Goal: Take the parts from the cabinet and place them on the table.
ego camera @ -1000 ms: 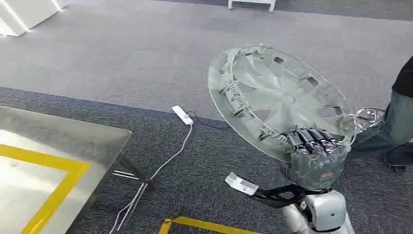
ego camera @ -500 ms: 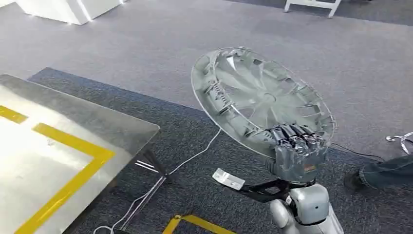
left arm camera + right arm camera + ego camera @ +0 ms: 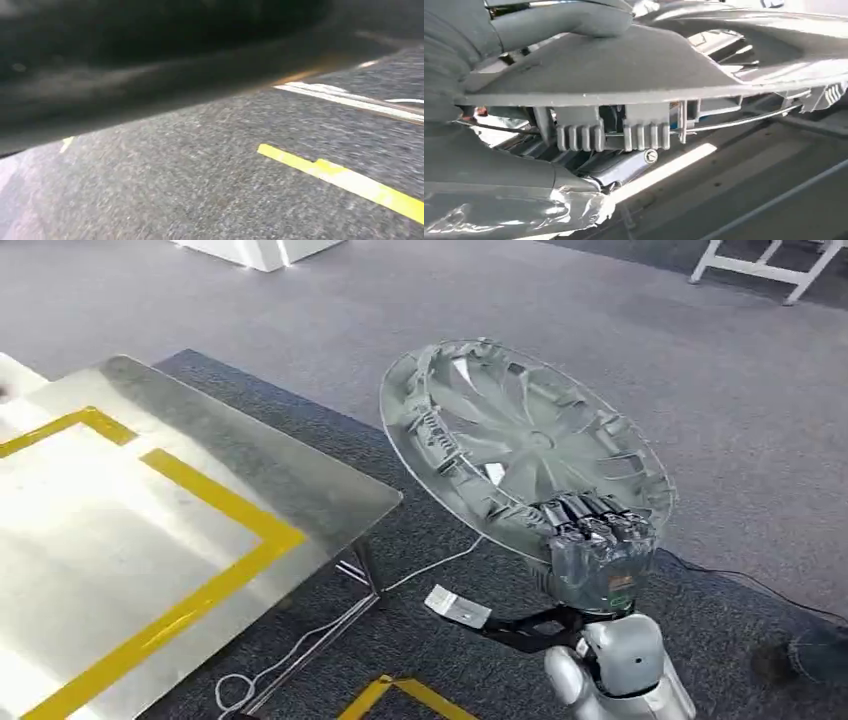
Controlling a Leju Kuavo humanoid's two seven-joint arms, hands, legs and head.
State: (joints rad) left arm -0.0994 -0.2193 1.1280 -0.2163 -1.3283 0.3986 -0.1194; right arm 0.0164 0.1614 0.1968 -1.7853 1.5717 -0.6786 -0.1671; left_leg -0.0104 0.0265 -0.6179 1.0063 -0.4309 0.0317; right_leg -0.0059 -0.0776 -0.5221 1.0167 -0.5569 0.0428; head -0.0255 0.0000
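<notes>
Right now, hand: the right hand (image 3: 598, 545), low and right of centre in the head view, has its fingers (image 3: 590, 515) curled over the near rim of one silver wheel cover (image 3: 520, 445), gripping it.
Wheel cover: one, tilted, its ribbed inner side facing up, held above the dark carpet (image 3: 420, 540) right of the table (image 3: 330, 490).
Right wrist view: from close behind, the thumb (image 3: 564, 22) lies along one face of the cover (image 3: 634, 65) and clips (image 3: 611, 135) line its rim.
Left wrist view: blurred carpet with a yellow tape line (image 3: 345, 182); I cannot tell how the left hand's fingers lie.
Table: one shiny metal top at the left of the head view, marked with a yellow tape border (image 3: 215, 500).
Around: a white cable (image 3: 300, 640) trails under the table's corner; white furniture (image 3: 765, 265) stands at upper right.
</notes>
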